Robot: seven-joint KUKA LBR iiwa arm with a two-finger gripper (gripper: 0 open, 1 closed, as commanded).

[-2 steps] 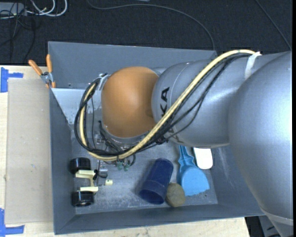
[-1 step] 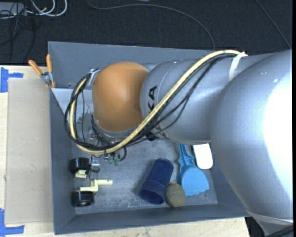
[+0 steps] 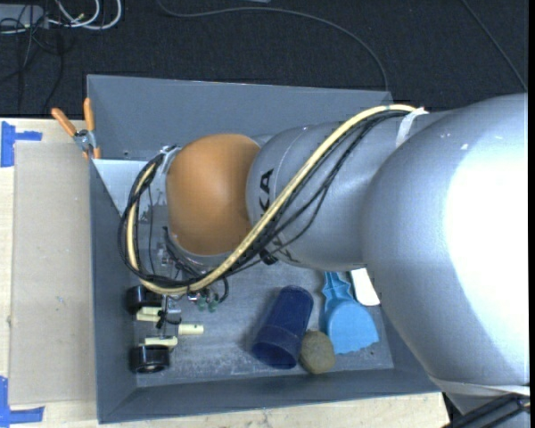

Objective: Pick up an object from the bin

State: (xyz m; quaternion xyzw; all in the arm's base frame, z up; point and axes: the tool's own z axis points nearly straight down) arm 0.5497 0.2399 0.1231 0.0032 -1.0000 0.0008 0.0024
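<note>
The robot arm is looking big, round and smooth, and it is shining silver-grey. Dark letters are showing on its side, partly hidden by wires. A round orange cover, shaped like an egg, is capping the wrist. A bundle of cables is running along the arm: one thick cream-yellow one and a few thin black ones. They are looping round the orange cover in a big curl. A white band is wrapping the cables near the bin's far right corner. Under the cover, the gripper is showing small black blocks and short cream pegs.
</note>
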